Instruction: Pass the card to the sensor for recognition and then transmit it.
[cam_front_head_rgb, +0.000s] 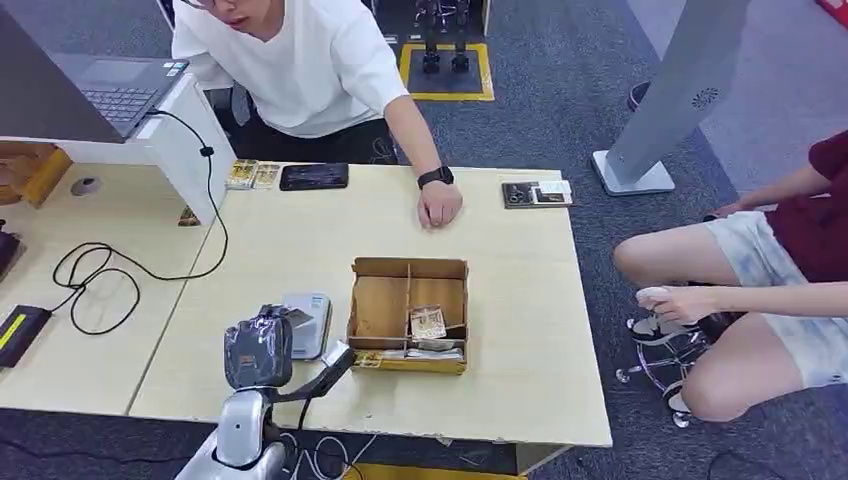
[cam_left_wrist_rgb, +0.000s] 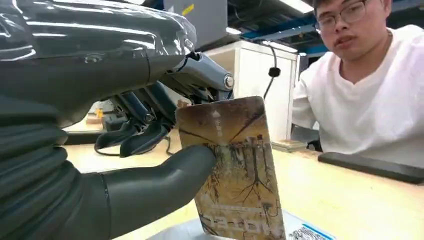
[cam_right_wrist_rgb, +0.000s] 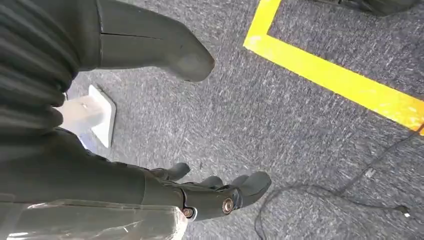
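1. Head view: the left hand (cam_front_head_rgb: 262, 345) hovers at the near edge of the desk (cam_front_head_rgb: 300, 240), right over the grey sensor (cam_front_head_rgb: 308, 322), which sits just left of the cardboard box (cam_front_head_rgb: 408, 315). More cards lie in the box's compartments. A person in a white shirt rests a hand (cam_front_head_rgb: 439, 203) on the desk beyond the box. A black phone (cam_front_head_rgb: 314, 176) lies at the far edge.
2. Left wrist view: the card (cam_left_wrist_rgb: 232, 170) stands nearly upright, clamped between the thick thumb and the darker fingers (cam_left_wrist_rgb: 145, 137) behind it, its lower edge just above the sensor's grey top (cam_left_wrist_rgb: 185, 231). Brown tree-like artwork covers the card; the pale lettering near its bottom is too blurred to read.
3. Right wrist view: the right hand (cam_right_wrist_rgb: 200, 192) hangs over grey carpet (cam_right_wrist_rgb: 280, 135) near a yellow floor line (cam_right_wrist_rgb: 340, 80), fingers apart, holding nothing.
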